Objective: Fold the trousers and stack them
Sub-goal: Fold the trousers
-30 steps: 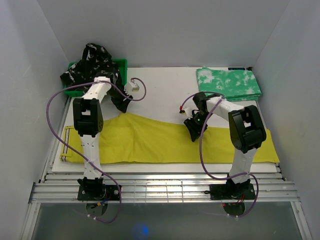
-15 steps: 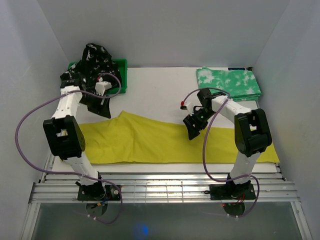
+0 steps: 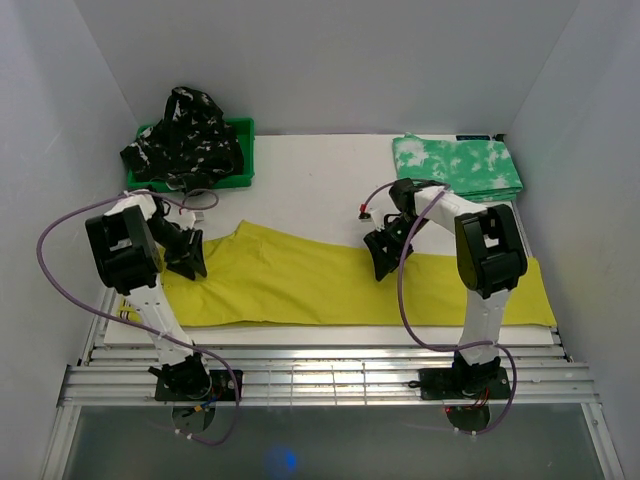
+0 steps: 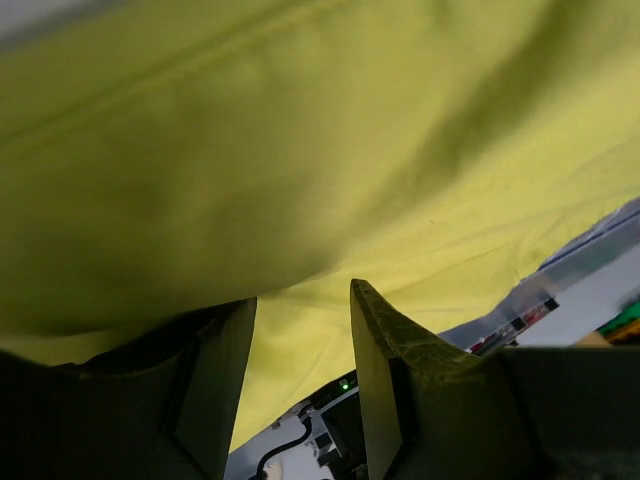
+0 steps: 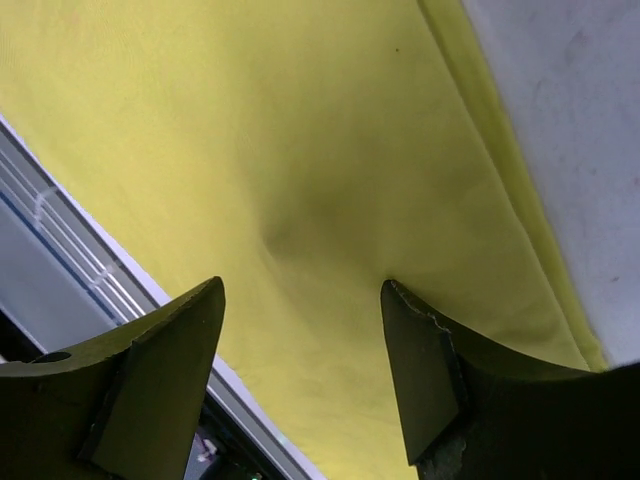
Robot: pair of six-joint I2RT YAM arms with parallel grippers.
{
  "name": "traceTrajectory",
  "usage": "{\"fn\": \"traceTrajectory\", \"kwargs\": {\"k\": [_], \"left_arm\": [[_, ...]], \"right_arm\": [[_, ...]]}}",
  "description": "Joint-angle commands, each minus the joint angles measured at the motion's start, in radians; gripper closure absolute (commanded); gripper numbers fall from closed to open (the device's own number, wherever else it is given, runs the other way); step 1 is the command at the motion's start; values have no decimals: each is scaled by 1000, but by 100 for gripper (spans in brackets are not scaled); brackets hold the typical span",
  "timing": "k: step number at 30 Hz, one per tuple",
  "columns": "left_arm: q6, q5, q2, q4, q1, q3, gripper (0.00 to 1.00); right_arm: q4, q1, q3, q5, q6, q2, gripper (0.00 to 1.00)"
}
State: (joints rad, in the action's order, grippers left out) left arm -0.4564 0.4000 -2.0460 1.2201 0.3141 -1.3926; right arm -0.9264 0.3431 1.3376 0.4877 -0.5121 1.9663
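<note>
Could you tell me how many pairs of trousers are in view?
3: mustard-yellow pair spread along the near side; green-and-white pair folded far right; black patterned pair heaped in the green bin, possibly hiding more.

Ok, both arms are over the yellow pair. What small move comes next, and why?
Probably lower the left gripper and the right gripper onto the far edge of the yellow trousers and pinch it. Both sets of jaws stand open above the cloth, holding nothing, and the pair lies flat and folded in half lengthwise across the table.
</note>
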Motion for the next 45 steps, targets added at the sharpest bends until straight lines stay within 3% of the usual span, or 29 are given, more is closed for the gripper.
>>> {"fn": "traceTrajectory", "kwargs": {"k": [1, 7, 9, 13, 15, 19, 24, 28, 38, 45], "left_arm": [[-22, -253, -109, -245, 92, -153, 44], [-11, -309, -230, -182, 94, -445, 43], [-24, -332, -243, -168, 94, -471, 42], [-79, -282, -178, -162, 92, -453, 32], [-94, -175, -131, -159, 91, -427, 28], [-114, -40, 28, -169, 50, -344, 25], [-96, -4, 165, -244, -32, -200, 24], [-68, -7, 227, -292, -108, -158, 23], [-19, -36, 244, -326, -129, -120, 25], [-18, -46, 262, -334, -130, -117, 25]], "right_arm": [[155, 2, 62, -89, 20, 144, 29], [170, 2, 266, -15, 44, 227, 28], [166, 0, 299, 9, 47, 221, 27], [153, -47, 287, 9, 70, 90, 25], [150, -93, 232, 9, 102, 24, 25], [156, -288, 88, -84, 119, -162, 26], [161, -569, 9, -247, 168, -237, 28], [199, -683, -34, -360, 210, -238, 33], [363, -737, -118, -552, 221, -123, 44], [365, -739, -144, -522, 228, -37, 45]]}}
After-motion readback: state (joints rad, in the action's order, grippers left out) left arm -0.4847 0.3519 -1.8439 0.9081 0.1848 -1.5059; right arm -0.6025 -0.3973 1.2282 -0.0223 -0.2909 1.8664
